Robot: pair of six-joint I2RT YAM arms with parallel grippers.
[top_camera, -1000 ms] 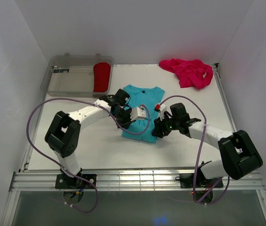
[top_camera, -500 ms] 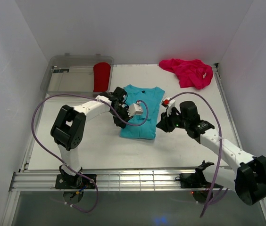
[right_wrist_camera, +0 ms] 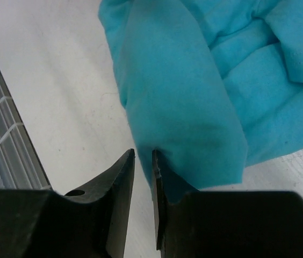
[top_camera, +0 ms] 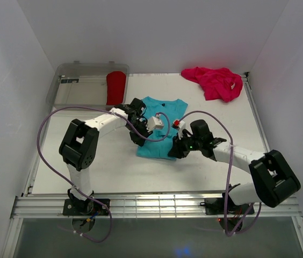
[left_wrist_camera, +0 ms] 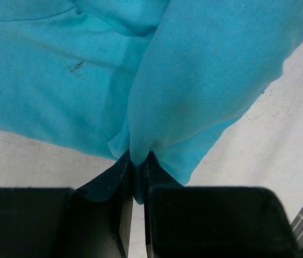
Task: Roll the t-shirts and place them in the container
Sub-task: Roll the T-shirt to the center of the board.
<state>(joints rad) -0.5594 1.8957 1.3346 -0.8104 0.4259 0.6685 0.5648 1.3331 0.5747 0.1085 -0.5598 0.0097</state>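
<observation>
Three t-shirts share the table: the red t-shirt sits in the clear bin, the pink t-shirt is bunched at the far right corner, and the turquoise t-shirt lies mid-table. Both my arms meet at its near hem, I judge to start the roll. Overhead, neither grip is readable. The left wrist view shows the left gripper pinched on a fold of turquoise hem. The right wrist view shows the right gripper narrowly parted at the hem, with the cloth's edge between its jaws.
</observation>
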